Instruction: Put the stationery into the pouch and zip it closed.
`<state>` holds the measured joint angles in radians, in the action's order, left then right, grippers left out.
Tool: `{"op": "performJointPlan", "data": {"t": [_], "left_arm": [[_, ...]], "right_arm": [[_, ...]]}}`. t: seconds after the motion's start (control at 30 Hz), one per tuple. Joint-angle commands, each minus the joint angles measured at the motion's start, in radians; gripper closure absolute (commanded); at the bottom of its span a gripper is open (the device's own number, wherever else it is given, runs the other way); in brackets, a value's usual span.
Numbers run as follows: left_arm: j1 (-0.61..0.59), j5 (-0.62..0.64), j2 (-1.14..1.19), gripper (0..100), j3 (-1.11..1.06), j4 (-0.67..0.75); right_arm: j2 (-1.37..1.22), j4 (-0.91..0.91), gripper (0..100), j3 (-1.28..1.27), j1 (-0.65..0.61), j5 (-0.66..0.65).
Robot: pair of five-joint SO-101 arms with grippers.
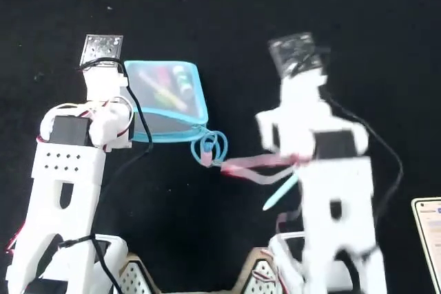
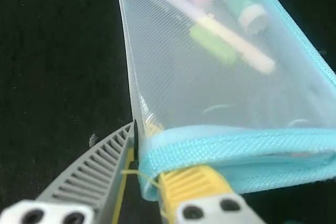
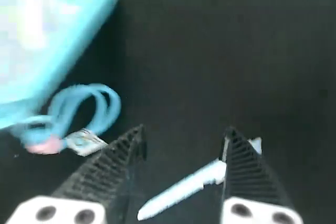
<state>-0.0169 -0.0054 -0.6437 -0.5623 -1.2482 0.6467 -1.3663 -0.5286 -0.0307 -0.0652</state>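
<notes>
A light blue mesh pouch (image 1: 165, 98) lies left of the table's middle, with pens and a glue stick inside (image 2: 220, 30). My left gripper (image 2: 144, 150) is shut on the pouch's blue trimmed edge (image 2: 236, 148) at its near left corner. A blue cord loop (image 1: 210, 146) (image 3: 89, 108) with a zip pull (image 3: 84, 141) and a pink tab hangs off the pouch's near right corner. My right gripper (image 3: 185, 132) is open above the black table, just right of the loop. A light blue pen (image 1: 281, 193) (image 3: 189, 187) lies loose beneath its fingers.
The right arm (image 1: 324, 142) stands over the table's right middle. A phone with a lit white screen lies at the right edge. Black tabletop stretches behind the pouch and to the far right.
</notes>
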Motion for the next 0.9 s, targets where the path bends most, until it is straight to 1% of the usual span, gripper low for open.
{"op": "performJointPlan", "data": {"t": [0.0,0.13,0.3,0.43,0.5,0.73,0.87], "left_arm": [[0.024,-0.003,0.012,97,-0.005,0.008],[0.024,-0.003,0.012,97,-0.012,0.009],[0.024,-0.003,0.005,97,-0.036,0.031],[0.024,-0.005,0.003,97,-0.036,0.028],[0.024,-0.003,0.003,97,-0.036,0.028],[0.024,-0.003,0.003,97,-0.036,0.026],[0.024,-0.002,0.003,97,-0.036,0.028]], "right_arm": [[-0.168,-0.012,77.6,0.062,0.127,0.083],[-0.289,-0.015,77.6,0.056,0.215,0.089],[-0.366,-0.026,77.6,0.056,0.302,0.094],[-0.378,-0.018,77.5,0.024,0.404,0.176],[-0.384,-0.011,77.3,0.002,0.431,0.189],[-0.386,0.163,77.6,-0.137,0.440,0.195],[-0.386,0.313,77.6,-0.232,0.437,0.241]]}}
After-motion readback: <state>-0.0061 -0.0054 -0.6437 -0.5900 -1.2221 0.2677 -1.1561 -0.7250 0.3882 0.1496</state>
